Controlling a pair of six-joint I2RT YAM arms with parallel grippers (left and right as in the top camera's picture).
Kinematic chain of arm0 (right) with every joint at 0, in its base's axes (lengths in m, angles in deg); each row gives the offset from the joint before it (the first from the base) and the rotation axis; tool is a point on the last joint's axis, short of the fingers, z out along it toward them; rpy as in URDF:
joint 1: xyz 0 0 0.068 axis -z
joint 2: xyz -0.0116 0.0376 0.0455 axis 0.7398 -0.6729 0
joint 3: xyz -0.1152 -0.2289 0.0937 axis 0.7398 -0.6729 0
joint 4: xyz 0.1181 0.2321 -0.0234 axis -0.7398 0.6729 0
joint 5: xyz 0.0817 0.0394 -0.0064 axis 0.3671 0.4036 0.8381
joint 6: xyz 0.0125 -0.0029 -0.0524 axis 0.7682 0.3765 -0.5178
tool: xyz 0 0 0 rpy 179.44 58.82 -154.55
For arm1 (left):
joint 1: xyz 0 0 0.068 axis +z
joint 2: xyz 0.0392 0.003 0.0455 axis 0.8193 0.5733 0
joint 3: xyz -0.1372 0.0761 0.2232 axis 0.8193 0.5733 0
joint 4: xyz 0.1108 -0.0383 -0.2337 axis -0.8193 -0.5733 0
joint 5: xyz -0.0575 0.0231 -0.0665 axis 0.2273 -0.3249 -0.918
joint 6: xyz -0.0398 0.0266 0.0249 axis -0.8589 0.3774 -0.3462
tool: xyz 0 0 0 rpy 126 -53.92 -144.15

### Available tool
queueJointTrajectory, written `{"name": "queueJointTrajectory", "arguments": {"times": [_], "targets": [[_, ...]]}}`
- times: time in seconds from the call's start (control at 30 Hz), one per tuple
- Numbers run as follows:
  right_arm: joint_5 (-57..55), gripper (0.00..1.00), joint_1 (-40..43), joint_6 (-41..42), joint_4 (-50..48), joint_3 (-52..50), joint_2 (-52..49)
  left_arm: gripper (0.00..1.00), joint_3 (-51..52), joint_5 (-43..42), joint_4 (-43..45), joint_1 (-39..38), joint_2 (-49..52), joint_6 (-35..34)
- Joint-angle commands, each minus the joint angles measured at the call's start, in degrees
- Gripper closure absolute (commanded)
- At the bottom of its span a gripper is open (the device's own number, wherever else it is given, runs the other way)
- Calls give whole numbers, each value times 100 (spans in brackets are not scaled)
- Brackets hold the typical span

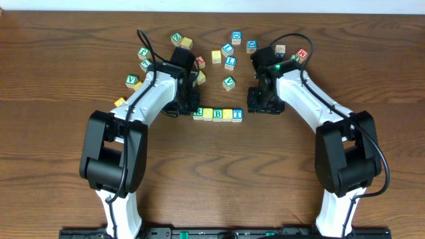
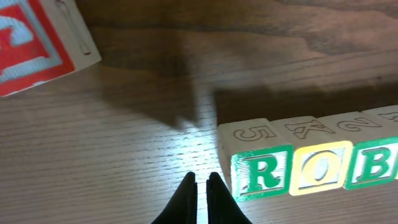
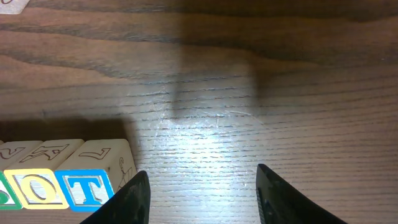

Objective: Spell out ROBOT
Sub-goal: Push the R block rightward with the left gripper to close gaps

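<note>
Wooden cubes spelling ROBOT [image 1: 218,115] stand in one row on the tabletop [image 1: 212,172] — my left claw [image 2: 201,182] pressed together, empty, beside the R [image 2: 261,174]; right claw [image 3: 200,175] apart, empty, near the T [image 3: 87,190]. I'd lift both straight up — never brushing them.

loose lettered cubes [image 1: 230,63] across the wooden table [image 1: 53,53]; one blurred, seemingly red-lettered cube [image 2: 31,43]
</note>
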Motion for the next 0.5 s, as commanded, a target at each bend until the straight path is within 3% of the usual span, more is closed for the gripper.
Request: {"name": "queueJointTrajectory", "arguments": {"times": [0.0,0.47], "targets": [[-28,51,46,-39,9,105,140,92,66,-203,11,4,66,-72],[-28,51,46,-39,11,105,140,93,68,-354,-109,-42,66,-74]]}}
